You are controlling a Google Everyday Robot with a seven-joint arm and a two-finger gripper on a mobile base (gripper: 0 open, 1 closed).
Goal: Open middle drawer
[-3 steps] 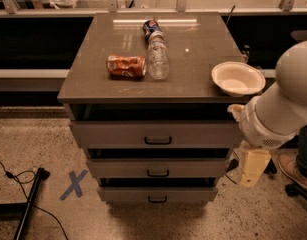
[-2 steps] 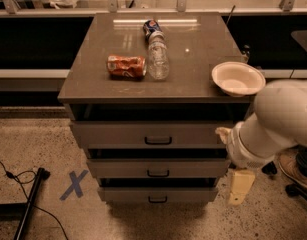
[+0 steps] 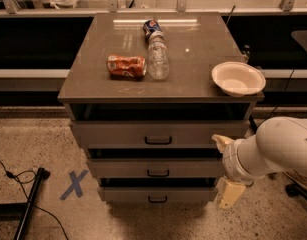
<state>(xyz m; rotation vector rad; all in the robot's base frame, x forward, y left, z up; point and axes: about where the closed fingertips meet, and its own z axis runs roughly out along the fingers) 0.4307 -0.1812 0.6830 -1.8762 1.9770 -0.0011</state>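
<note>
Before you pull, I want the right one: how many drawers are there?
3, stacked under the tabletop: top drawer, middle drawer, bottom drawer. None seem hidden. The gripper hangs by the middle drawer's right end.

The grey flat-fronted middle drawer (image 3: 155,168) has a dark pull. At lower right, the cream gripper (image 3: 228,193) hangs from a white rounded arm (image 3: 275,146). Upper centre lies an orange crushed can (image 3: 126,66); at lower left, a blue taped cross (image 3: 74,184) marks the speckled beige floor (image 3: 33,144).

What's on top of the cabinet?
A crushed orange can, a clear bottle, a blue can behind it, and a white bowl. What's beneath them is covered. The gripper hangs by the middle drawer's right end.
</note>
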